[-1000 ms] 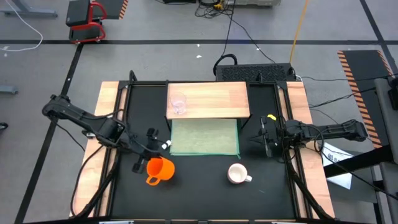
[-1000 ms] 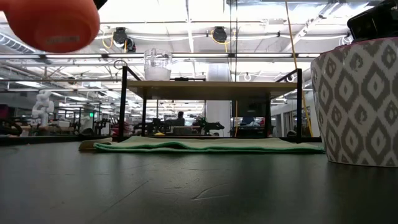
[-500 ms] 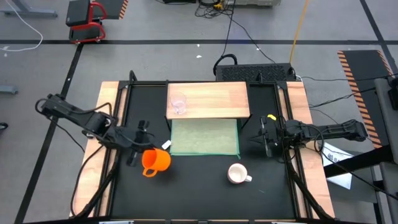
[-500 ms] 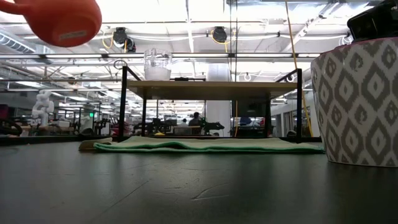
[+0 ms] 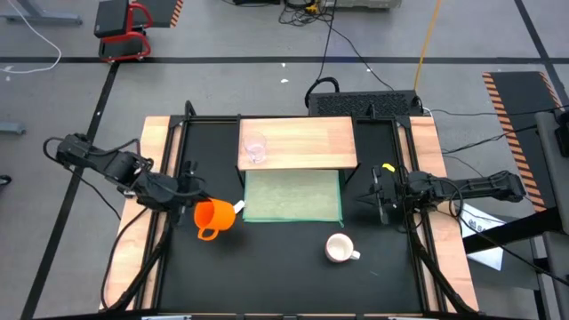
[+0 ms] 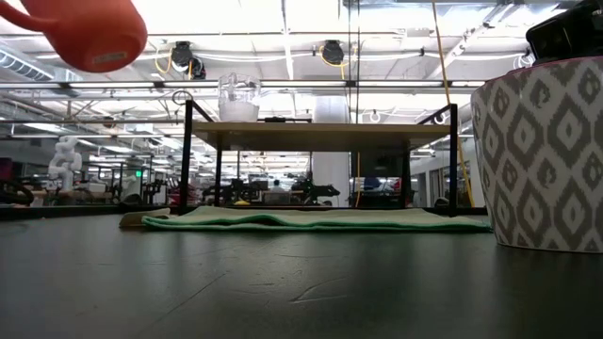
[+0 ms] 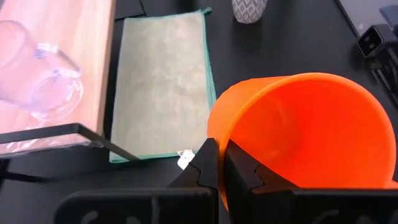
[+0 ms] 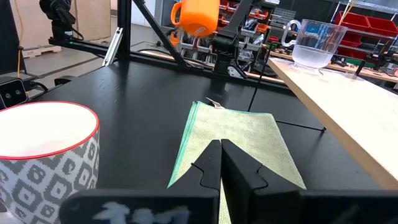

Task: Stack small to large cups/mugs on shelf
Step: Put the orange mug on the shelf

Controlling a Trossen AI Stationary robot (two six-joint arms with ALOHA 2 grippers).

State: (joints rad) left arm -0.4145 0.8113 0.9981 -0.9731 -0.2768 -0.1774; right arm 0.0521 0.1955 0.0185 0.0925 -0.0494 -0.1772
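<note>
Left end effector (image 7: 219, 163) grips the orange mug (image 5: 213, 217) aloft — right end effector (image 8: 220, 163) clenched, empty, beside the green mat (image 5: 292, 196).

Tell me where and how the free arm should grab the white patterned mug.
Pinch the rim of the white mug from above, on the side away from its handle. It stands upright with its mouth open and the handle pointing toward the right arm's side. The right gripper, shut and idle near the green mat, is probably best placed.

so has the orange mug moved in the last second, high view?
Yes. The orange mug, held by the left gripper, has shifted toward the table's left side and toward the shelf, now level with the green mat's near corner.
</note>
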